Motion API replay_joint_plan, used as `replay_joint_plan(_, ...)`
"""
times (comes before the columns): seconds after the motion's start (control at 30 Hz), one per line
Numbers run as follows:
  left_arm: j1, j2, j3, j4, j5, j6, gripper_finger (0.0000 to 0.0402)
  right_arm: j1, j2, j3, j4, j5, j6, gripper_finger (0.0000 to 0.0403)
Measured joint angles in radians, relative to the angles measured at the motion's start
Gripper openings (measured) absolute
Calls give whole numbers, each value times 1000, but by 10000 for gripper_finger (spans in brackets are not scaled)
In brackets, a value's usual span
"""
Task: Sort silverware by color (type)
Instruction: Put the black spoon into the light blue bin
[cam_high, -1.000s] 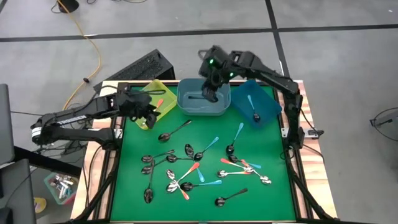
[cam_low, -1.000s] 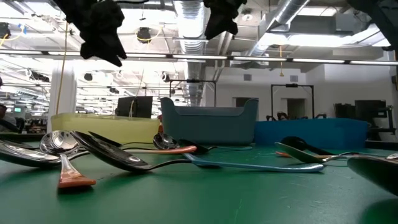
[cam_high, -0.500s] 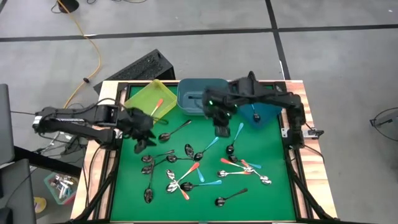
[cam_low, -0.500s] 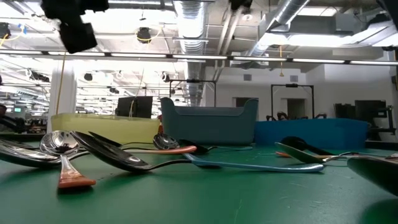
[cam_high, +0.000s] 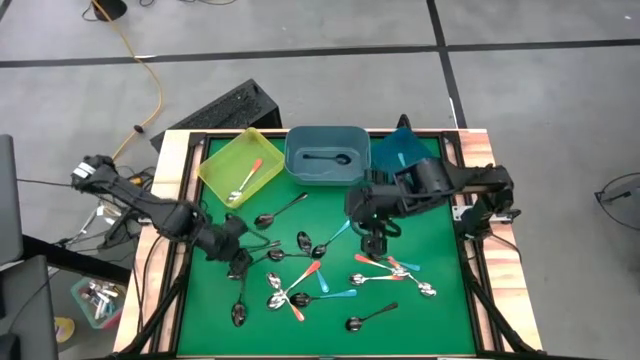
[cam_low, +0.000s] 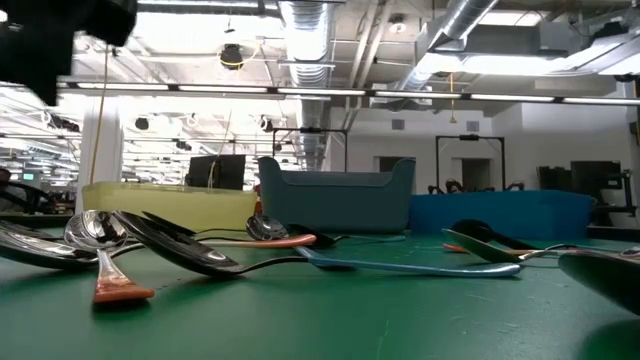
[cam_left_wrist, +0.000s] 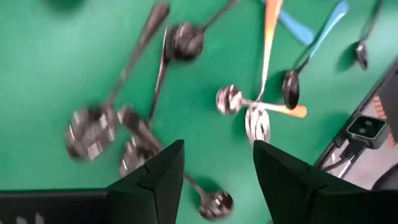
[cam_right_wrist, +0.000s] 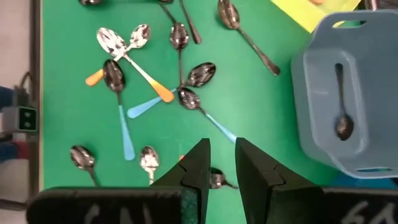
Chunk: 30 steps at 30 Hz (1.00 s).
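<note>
A: Where is the silverware (cam_high: 310, 268) lying, and what are the fingers doing?

B: Most spoons are lying scattered on the green table (cam_high: 440, 300); one orange-handled spoon is resting in the yellow bin (cam_high: 225, 160), one dark spoon in the grey-blue bin (cam_high: 326, 172). The left gripper (cam_high: 238, 258) is hovering over the dark-handled cluster, fingers (cam_left_wrist: 158, 180) parted and grasping nothing. The right gripper (cam_high: 372, 240) is hanging beside the blue-handled spoon (cam_high: 338, 233), fingers (cam_right_wrist: 194, 169) narrowly apart, also empty.

A: How are the spoons likely handling?

B: Probably light, stiff and slippery: polished metal bowls, slim handles, lying flat. Taking the mid-handle, across its narrow width, looks safest; several are crossing, so a neighbour may be dragging along.
</note>
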Motion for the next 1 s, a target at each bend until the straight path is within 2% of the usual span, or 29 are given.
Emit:
replay_joint_plan(0.13, -107, 65, 0, 0, -35, -229, 176, 62, 1, 0, -1, 14, 16, 87)
replay_joint_plan(0.23, -168, 128, 0, 5, -37, -367, 176, 102, 2, 0, 0, 61, 15, 87)
replay_joint_plan(0.43, -244, 271, 0, 61, -20, -529, 176, 141, 2, 0, -1, 110, 18, 87)
replay_joint_plan(0.67, -251, 413, 0, 137, -1, -584, 176, 165, 2, 0, -1, 110, 23, 87)
replay_joint_plan(1.0, -251, 527, 4, 156, 9, -583, 173, 164, 2, 0, -1, 110, 24, 87)
